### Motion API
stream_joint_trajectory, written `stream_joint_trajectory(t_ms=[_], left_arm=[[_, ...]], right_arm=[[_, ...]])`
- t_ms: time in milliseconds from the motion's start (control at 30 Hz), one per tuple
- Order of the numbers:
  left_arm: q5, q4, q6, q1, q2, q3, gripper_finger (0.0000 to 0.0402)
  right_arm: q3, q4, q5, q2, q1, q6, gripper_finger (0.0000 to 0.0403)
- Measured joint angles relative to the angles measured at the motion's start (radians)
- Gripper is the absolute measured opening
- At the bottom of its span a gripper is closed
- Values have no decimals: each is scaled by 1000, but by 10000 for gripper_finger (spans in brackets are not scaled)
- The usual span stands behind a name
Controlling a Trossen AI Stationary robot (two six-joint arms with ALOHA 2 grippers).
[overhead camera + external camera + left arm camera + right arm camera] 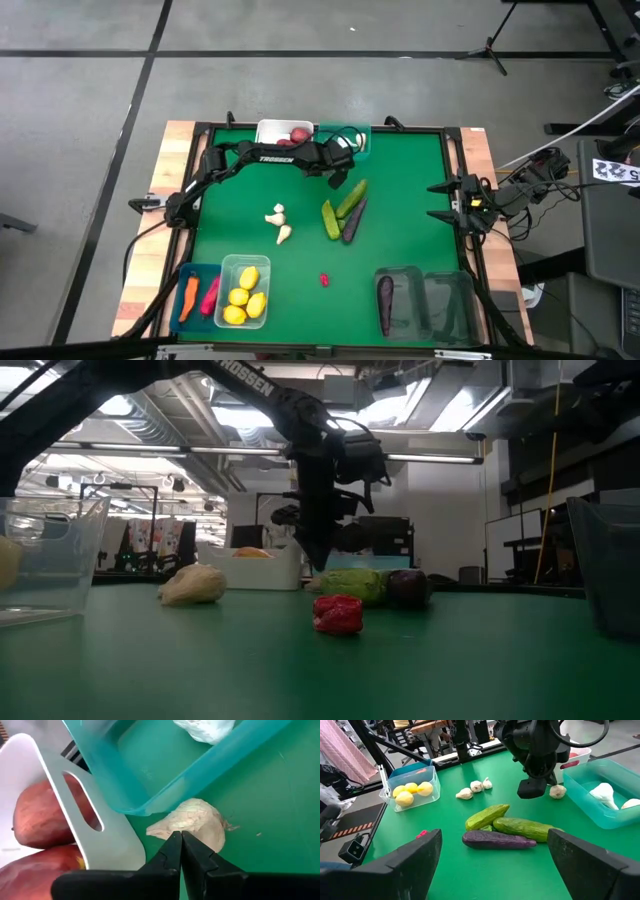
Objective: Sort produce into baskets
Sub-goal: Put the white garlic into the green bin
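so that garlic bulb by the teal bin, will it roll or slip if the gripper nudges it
Probably. The garlic looks rounded with a tapered tip, so it would likely wobble aside. The shut left gripper sits at its edge, not around it, and would likely push it.

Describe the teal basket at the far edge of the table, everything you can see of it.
The teal basket is a small rectangular bin of translucent teal plastic with rounded corners, upright on the green mat at the table's far edge, next to the white basket. It holds white garlic bulbs. Another garlic lies just outside its corner, by the left pincer, which is shut.
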State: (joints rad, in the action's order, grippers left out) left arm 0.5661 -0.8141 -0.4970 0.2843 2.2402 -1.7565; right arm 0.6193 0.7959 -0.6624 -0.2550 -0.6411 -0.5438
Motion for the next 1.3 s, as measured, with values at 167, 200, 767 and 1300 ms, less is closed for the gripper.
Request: stream_joint_trajectory(t_ms=[167,200,767,1300], left_arm=[[-289,-15,17,-16,-1,0,1],[-360,-18,19,-30,-3,0,1],[92,-74,217,-112,-85,-1,1],[-11,-47,-122,-96,-91,-19,88]], right_arm=[[0,0,0,0,0,-2,360],[0,0,0,0,0,-2,360],[0,15,-2,0,0,-8,360],[0,16,-3,0,0,-9,360]])
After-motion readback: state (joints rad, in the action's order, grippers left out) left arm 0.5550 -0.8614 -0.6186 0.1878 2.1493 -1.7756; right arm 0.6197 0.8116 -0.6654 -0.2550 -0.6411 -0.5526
